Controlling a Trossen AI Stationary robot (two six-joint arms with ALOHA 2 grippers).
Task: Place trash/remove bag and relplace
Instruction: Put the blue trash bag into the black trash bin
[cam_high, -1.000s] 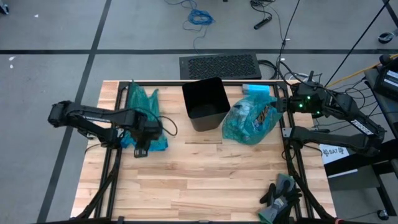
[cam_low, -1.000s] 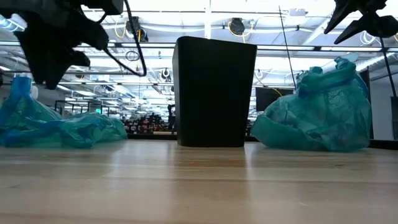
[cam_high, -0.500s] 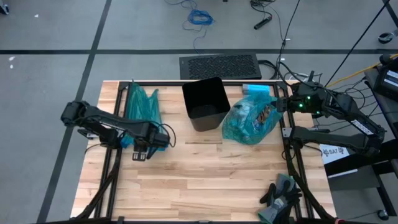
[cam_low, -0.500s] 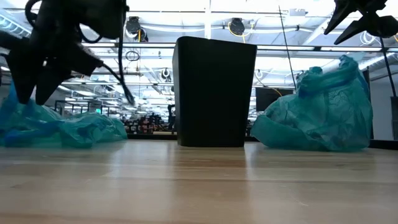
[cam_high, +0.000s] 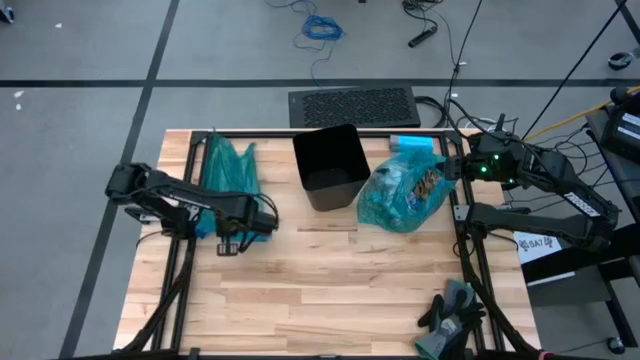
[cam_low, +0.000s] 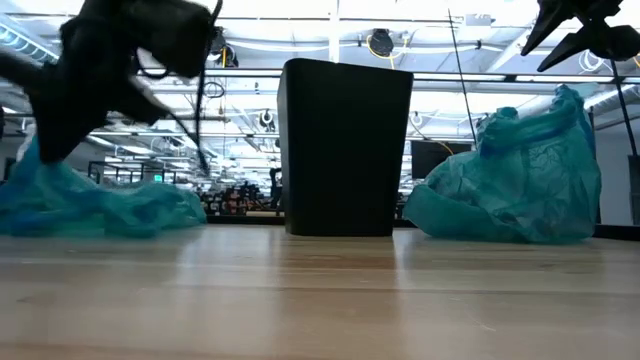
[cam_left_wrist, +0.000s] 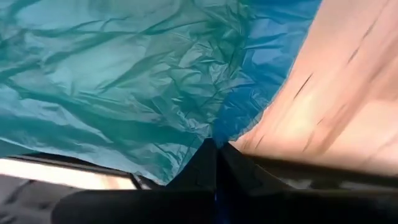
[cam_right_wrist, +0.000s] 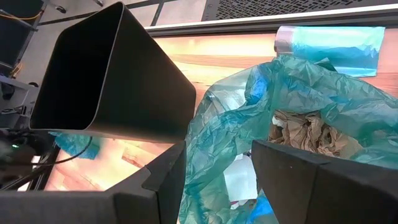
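Now the bin (cam_high: 330, 168) is the black box standing in the middle of the far part of the table (cam_high: 330, 290), and it has no bag inside.

Well to the left of the bin lies the empty bag (cam_high: 228, 172), flat and green-blue. The left gripper (cam_high: 229, 243) is at the near corner of that bag. In the left wrist view its two fingers (cam_left_wrist: 211, 163) are pressed together, with the edge of the bag right at their tips. It looks like they pinch the bag, but the pinch is small.

The step now looks like bringing this empty bag over to the bin. To do it well, the left gripper should lift slowly and keep the pinch tight, because thin plastic slips out easily. It should go up high enough for the bag to hang free and pass over the bin's rim. One pinch will not open the bag's mouth, so the other arm will likely need to help.

Just to the right of the bin, almost touching it, sits the full bag (cam_high: 403, 195). The trash (cam_right_wrist: 308, 132) is inside it: brown paper scraps show through its open top in the right wrist view.

Farther right of the bin, at the table's edge, waits the right gripper (cam_high: 452, 168). Its fingers (cam_right_wrist: 157, 183) stand wide apart and hold nothing. They point at the full bag.

Far right and near of the bin lie dark gloves (cam_high: 452, 312); leave them alone.
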